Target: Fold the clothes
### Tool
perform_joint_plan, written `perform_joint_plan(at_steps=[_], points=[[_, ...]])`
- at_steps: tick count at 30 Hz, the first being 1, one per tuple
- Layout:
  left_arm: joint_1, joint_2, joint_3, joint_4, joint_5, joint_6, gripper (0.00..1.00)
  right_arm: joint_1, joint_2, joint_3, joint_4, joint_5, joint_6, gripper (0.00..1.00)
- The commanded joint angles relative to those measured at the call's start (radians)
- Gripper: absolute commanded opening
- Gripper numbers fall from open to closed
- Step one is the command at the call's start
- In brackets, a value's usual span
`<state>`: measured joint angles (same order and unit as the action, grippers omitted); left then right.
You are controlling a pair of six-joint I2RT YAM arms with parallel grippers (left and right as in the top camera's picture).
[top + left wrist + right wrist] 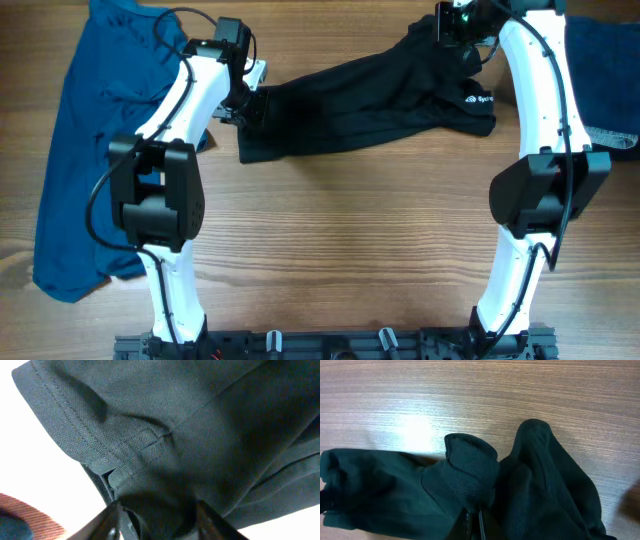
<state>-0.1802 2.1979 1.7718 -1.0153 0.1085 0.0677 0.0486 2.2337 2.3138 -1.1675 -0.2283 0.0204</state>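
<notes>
Partly lifted off the worktop (350, 230) just right of the blue T-shirt (90, 150): black garment (370, 100), long axis running straight away from that T-shirt, logo end farthest from it. Far end pinched tight in the right gripper (475, 522); near end between the spread fingers of the left gripper (160, 510), seemingly loose. Risk: dragging or bunching into a heap under a one-ended pull, spoiling any even fold.

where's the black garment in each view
overhead: black garment stretched across the top centre.
left wrist: garment fills nearly the whole frame, stitched hem at left.
right wrist: garment bunched across the lower half.
shared landmark: the wooden table beneath it, plain in overhead and right wrist.
</notes>
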Motion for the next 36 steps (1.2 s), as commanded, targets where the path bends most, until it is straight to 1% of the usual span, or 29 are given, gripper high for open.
perform_joint_plan(at_steps=[1, 2, 6, 10, 12, 14, 17, 21, 24, 28, 36], points=[[0.005, 0.051, -0.006, 0.007, -0.01, 0.007, 0.38, -0.002, -0.01, 0.019, -0.001, -0.016, -0.018, 0.04], [0.005, 0.059, -0.006, 0.014, -0.009, 0.003, 0.27, -0.002, -0.01, 0.019, -0.001, -0.016, -0.018, 0.04], [0.005, 0.069, -0.006, 0.052, -0.009, -0.032, 0.04, -0.002, -0.01, 0.019, -0.001, -0.011, -0.018, 0.04], [0.008, 0.066, 0.002, 0.088, -0.01, -0.032, 0.04, -0.002, -0.01, 0.019, -0.001, -0.005, -0.02, 0.04], [0.017, 0.056, 0.039, 0.081, -0.016, -0.059, 0.04, -0.002, -0.01, 0.019, -0.001, -0.005, -0.02, 0.04], [0.041, 0.02, 0.113, 0.067, -0.016, -0.084, 0.04, -0.002, -0.01, 0.019, -0.001, -0.005, -0.02, 0.04], [0.074, -0.035, 0.216, 0.061, -0.017, -0.084, 0.04, -0.002, -0.01, 0.019, -0.002, -0.005, -0.02, 0.04], [0.11, -0.072, 0.307, 0.099, -0.017, -0.084, 0.04, -0.002, -0.01, 0.019, -0.001, -0.005, -0.02, 0.04], [0.124, -0.072, 0.321, 0.136, -0.017, -0.084, 0.05, -0.002, -0.01, 0.019, 0.0, -0.005, -0.019, 0.04], [0.124, -0.072, 0.321, 0.138, -0.021, -0.083, 0.05, -0.002, -0.01, 0.019, 0.0, -0.005, -0.019, 0.04], [0.123, -0.074, 0.321, 0.055, -0.021, -0.083, 0.04, -0.002, -0.01, 0.019, -0.003, -0.005, -0.019, 0.04]])
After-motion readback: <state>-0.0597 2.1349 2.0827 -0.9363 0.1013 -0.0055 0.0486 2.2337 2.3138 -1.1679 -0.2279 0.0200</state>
